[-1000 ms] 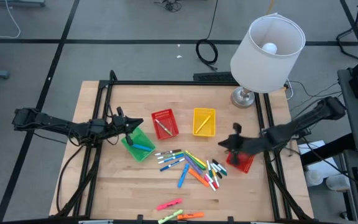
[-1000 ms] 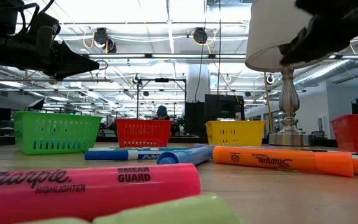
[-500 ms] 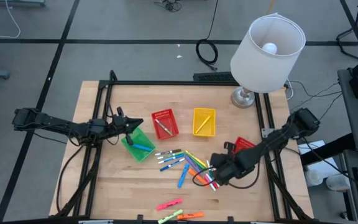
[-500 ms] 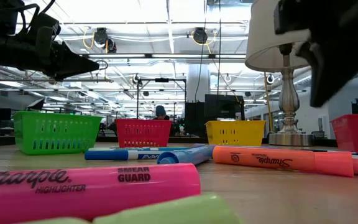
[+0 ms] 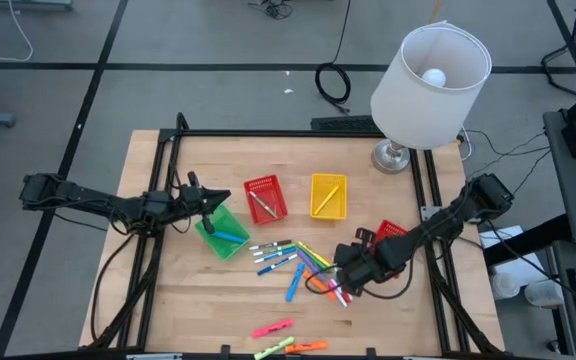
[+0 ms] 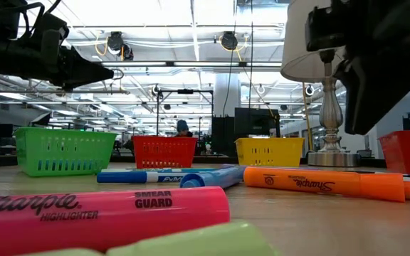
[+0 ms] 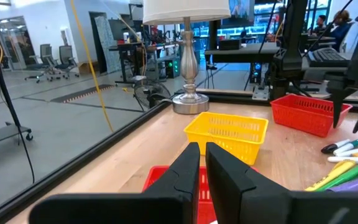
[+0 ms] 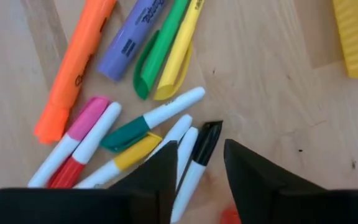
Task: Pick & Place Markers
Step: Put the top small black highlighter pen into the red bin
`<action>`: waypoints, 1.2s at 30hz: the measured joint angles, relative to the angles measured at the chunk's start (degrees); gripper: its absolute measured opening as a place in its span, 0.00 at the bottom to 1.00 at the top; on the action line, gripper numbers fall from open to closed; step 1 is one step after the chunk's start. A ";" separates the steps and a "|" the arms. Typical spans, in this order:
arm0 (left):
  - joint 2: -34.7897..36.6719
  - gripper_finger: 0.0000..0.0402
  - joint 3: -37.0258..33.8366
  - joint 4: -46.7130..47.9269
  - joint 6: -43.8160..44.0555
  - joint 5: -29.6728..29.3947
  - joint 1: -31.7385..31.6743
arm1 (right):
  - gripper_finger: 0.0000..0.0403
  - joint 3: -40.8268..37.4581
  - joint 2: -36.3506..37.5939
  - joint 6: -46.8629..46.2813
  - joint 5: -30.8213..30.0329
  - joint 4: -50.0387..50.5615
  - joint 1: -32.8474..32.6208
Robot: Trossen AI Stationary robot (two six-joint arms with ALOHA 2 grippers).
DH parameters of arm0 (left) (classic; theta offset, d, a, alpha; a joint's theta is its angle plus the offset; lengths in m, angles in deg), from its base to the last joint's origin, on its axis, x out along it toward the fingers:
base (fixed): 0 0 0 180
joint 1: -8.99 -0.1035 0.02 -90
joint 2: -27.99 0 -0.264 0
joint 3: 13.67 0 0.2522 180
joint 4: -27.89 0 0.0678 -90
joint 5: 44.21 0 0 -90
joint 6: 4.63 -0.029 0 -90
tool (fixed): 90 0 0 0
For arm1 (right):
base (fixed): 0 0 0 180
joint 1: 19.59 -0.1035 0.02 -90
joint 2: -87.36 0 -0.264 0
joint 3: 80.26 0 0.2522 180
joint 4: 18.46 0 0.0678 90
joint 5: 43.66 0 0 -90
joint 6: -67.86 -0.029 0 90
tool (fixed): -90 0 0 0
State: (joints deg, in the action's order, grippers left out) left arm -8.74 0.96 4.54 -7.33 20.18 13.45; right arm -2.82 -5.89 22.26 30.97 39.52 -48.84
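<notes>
Right wrist view: parted fingers (image 8: 201, 171) straddle a black-capped white marker (image 8: 197, 162) lying lengthwise between them on the surface (image 8: 278, 93), cap pointing away.

Place: a large open lab or workshop hall.
Ceiling: exposed beams, ducts and hanging lights (image 6: 115, 43).
Floor: grey concrete with taped lines and loose cables (image 5: 333, 85).
Furniture: office chairs (image 7: 45, 55) and workstations with lit screens.
Work surface: wooden table (image 5: 198, 300) framed by black rails.
</notes>
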 joint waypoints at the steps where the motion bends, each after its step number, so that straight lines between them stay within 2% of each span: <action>1: 0.00 0.09 0.00 -0.01 -0.02 0.00 -0.01 | 0.33 0.00 0.00 -0.27 0.10 -0.05 0.18; 6: 0.00 0.09 0.00 -0.01 -0.11 0.00 0.01 | 0.33 -1.41 0.00 -1.25 -1.34 -0.46 1.47; 13: 0.00 0.09 0.00 -0.01 -0.10 0.00 -0.01 | 0.29 -6.05 0.00 -1.74 0.64 -4.32 2.62; 23: 0.00 0.09 0.00 -0.01 -0.07 0.00 0.00 | 0.28 -9.92 0.00 -1.82 2.27 -9.08 2.64; 36: 0.00 0.09 0.00 -0.01 -0.02 0.00 -0.01 | 0.27 -10.47 0.00 0.70 2.14 -9.71 3.42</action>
State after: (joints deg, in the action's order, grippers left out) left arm -8.74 0.96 4.53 -7.35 20.18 13.44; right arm -13.29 -5.89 22.97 33.10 29.81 -45.42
